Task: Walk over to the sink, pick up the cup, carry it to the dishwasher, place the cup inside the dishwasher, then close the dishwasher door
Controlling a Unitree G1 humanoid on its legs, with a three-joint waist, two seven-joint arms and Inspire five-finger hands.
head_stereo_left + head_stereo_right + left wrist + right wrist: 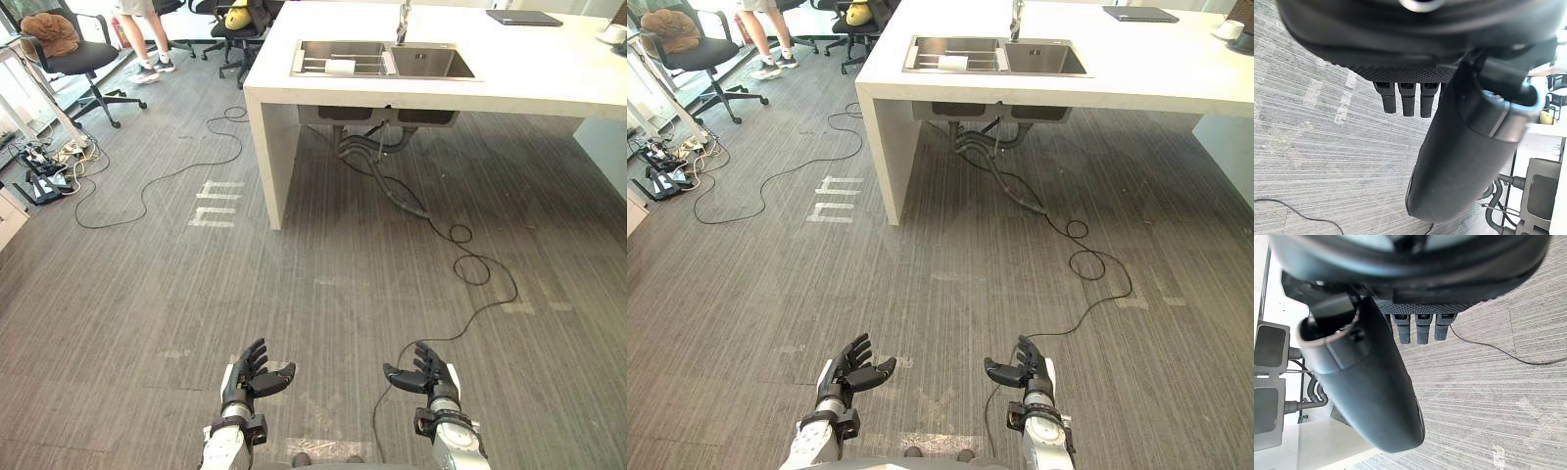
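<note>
Since the sink (431, 64) is sitting far off at the top centre of the frame, set into the white table (529, 73), with a wide stretch of grey floor (323, 255) in between, the walk is, as I judge it, only beginning and nothing is being carried. A small white thing lying on the rack in the sink's left basin is probably the cup (340, 67), though it is too small to be sure. The left hand (250, 377) and right hand (428, 377) are hovering low at the bottom centre, level with each other and well apart, palms facing inward and thumbs pointing toward one another. Both sets of fingers (1408, 100) are reaching forward, loosely spread and holding nothing, which is leaving them free for the grasp at the sink.
</note>
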